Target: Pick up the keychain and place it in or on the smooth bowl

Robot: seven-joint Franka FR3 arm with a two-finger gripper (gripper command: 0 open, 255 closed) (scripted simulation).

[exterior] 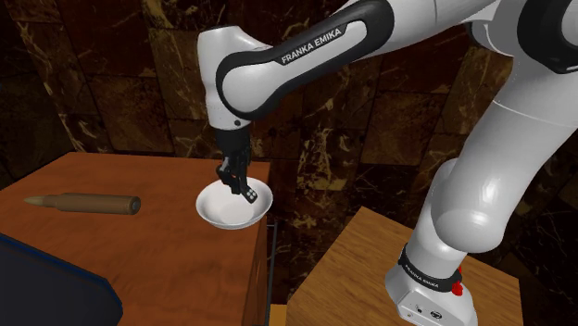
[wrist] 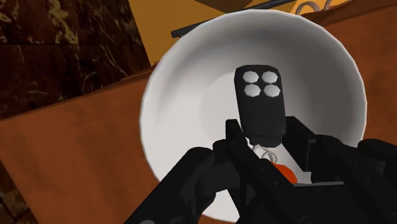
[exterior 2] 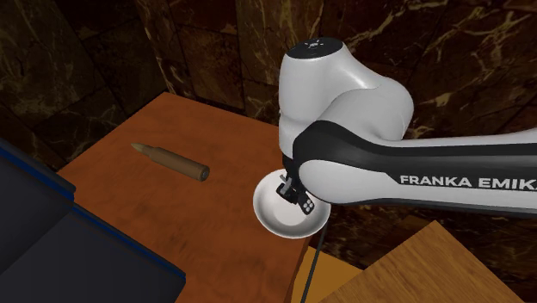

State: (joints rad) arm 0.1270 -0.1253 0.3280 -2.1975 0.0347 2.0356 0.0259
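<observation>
- The gripper [wrist: 267, 139] is clamped on the keychain [wrist: 259, 95] at its ring end, and the buttoned end is left sticking out past the fingertips.
- The keychain is held directly over the bowl [wrist: 184, 95], so a release is judged to land it inside. Whether it touches the bowl's floor cannot be told.
- Keychain: flat black fob shaped as a rounded oblong, with four pale hexagonal buttons. A small ring and an orange bit are seen at the clamped end.
- Bowl: plain white, smooth, round and shallow, set near the edge of the wooden table [exterior: 139, 269].
- A brown bullet-shaped cartridge [exterior: 83, 204] is laid on its side, well apart from the bowl.
- A dark marbled wall [exterior: 93, 83] is seen behind.
</observation>
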